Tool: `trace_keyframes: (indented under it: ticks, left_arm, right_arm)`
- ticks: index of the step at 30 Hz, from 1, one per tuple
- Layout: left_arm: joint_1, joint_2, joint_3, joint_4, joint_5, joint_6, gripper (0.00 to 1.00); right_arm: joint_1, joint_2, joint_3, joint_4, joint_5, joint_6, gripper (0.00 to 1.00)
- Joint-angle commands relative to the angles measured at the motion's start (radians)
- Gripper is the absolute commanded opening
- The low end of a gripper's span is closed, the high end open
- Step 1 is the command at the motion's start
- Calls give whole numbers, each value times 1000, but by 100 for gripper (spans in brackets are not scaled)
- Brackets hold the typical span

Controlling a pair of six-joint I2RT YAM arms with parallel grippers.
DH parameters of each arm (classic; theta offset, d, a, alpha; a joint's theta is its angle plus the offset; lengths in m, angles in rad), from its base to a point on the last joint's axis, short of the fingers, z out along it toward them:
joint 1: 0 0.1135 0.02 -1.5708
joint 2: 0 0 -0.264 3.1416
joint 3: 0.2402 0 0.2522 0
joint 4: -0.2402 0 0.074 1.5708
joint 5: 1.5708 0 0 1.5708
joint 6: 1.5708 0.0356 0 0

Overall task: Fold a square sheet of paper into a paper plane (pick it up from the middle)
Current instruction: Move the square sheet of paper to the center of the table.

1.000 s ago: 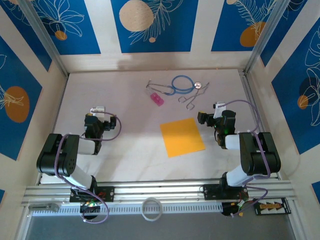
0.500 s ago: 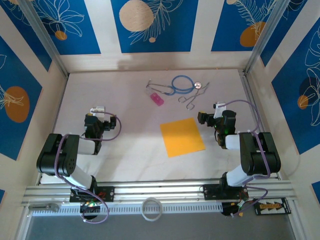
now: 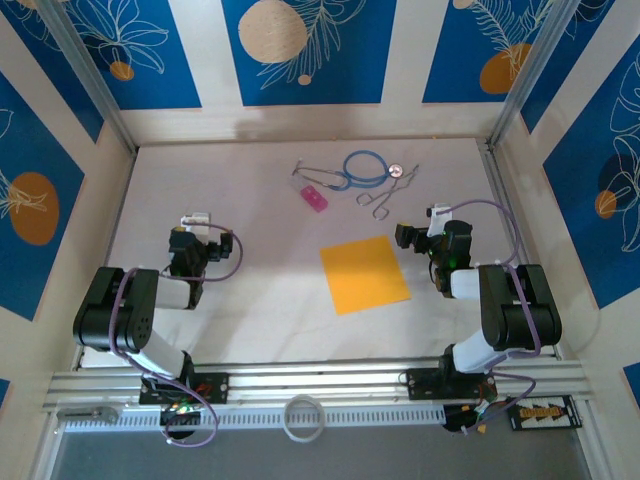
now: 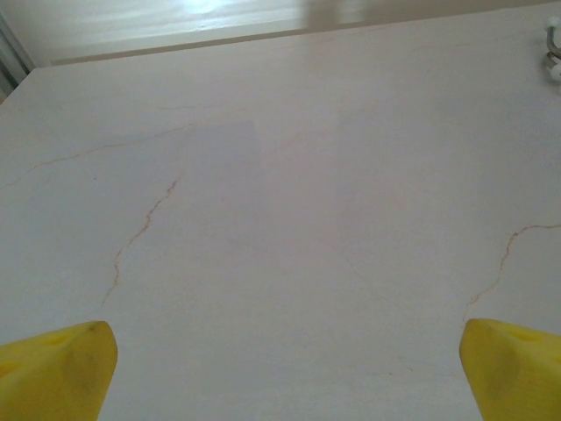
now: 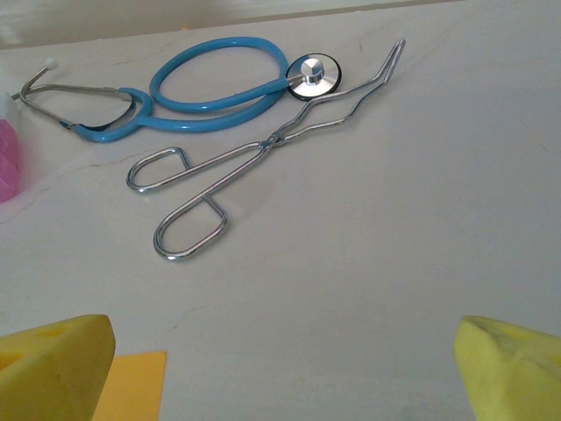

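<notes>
Lying flat, the square sheet of paper (image 3: 365, 274) has its right edge near your right gripper (image 3: 408, 237). That and your left gripper (image 3: 195, 221) gape wide, holding nothing. Open table (image 3: 270, 250) spreads left of the sheet.

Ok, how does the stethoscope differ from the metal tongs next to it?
The stethoscope has blue tubing curled in a loop; the tongs are bare silver wire, stretched out straight. The stethoscope lies farther back, the tongs nearer the front. Both rest flat on the table.
</notes>
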Motion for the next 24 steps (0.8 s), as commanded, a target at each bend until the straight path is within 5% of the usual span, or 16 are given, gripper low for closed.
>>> trace_keyframes:
  ticks: [1, 12, 18, 24]
  left_arm:
    - [-4, 3, 20, 7, 3, 10, 100]
    - [-7, -34, -65, 135, -11, 3, 100]
    - [-5, -158, -50, -20, -112, -39, 100]
    - [-2, -275, 31, -302, -187, -117, 100]
  right_arm:
    - [4, -4, 14, 9, 0, 1, 99]
    - [11, -7, 9, 16, 19, -4, 99]
    - [39, -62, 11, -27, 61, -19, 99]
    - [41, -256, 207, -659, 25, -13, 99]
